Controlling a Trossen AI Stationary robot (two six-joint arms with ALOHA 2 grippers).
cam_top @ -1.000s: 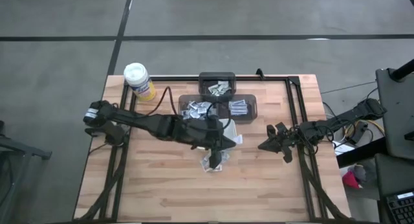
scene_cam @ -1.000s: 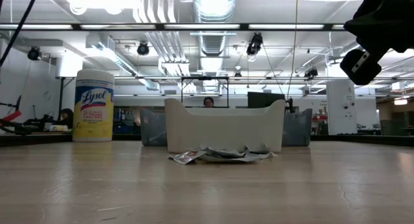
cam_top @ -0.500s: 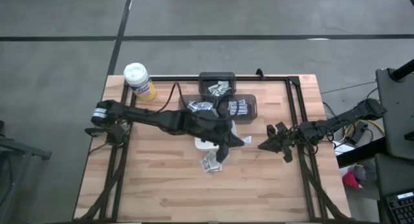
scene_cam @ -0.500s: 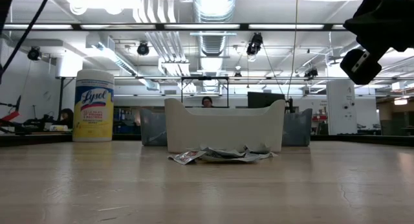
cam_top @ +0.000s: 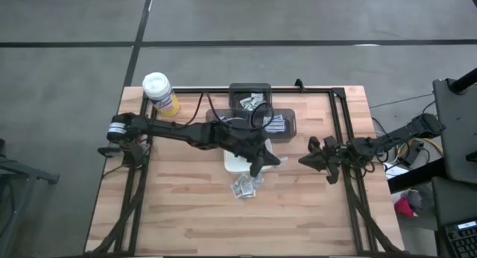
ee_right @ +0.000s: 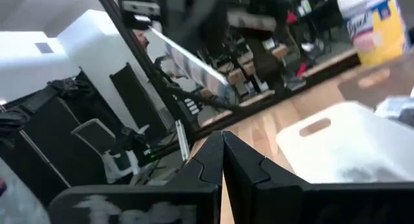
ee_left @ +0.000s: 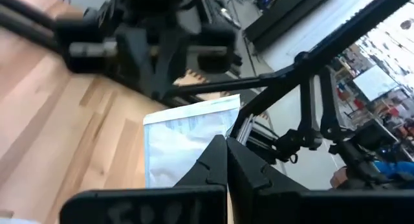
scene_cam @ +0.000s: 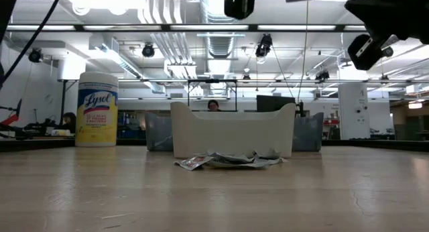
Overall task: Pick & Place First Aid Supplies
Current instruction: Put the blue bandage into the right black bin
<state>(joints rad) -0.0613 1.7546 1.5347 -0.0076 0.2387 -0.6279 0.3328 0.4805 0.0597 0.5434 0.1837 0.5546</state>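
Left wrist view: left gripper [ee_left: 226,146] clamped on one packet [ee_left: 184,136] — more packets [cam_top: 247,186] wait below its jaws; right gripper [cam_top: 311,159] closed, empty.

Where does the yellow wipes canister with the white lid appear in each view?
High view: the yellow canister stands at the table's far left corner.
Low view: far left, left of the white rectangular dish.
Left wrist view: not in it.
Right wrist view: upper right corner, beyond the dish.
Shared landmark: the dish.
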